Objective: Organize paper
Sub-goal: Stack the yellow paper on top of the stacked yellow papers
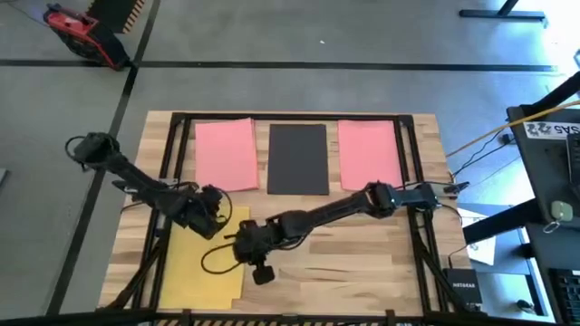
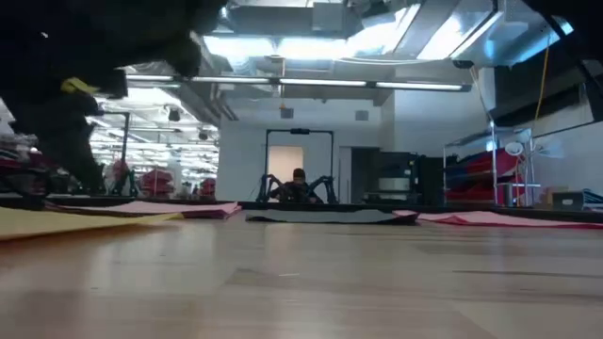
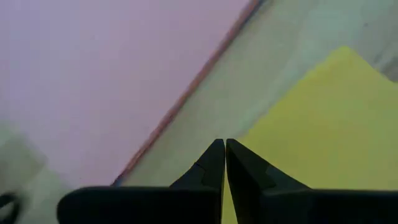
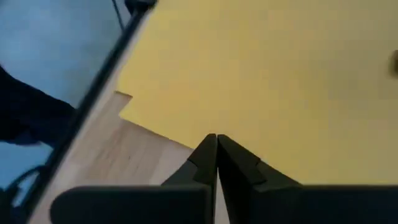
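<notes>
Our left tool [image 3: 224,155] pinched on the yellow sheet's [image 1: 195,263] edge, our right tool [image 4: 216,152] closed and empty above it, pink sheets [image 1: 225,154] and black sheet [image 1: 298,159] flat on the desk [image 1: 362,263]

This is looking like a robotics lab or workshop hall rather than a home: the wooden table [image 1: 362,263] is standing on a bare grey concrete floor [image 1: 299,36] crossed by dark lines, with cables trailing to equipment [image 1: 553,172] at one side. In the low view, long ceiling lights [image 2: 311,83] are glowing under exposed ducts, racks and shelving [image 2: 490,169] are lining the far walls, and a person [image 2: 299,184] is sitting in the distance.
</notes>
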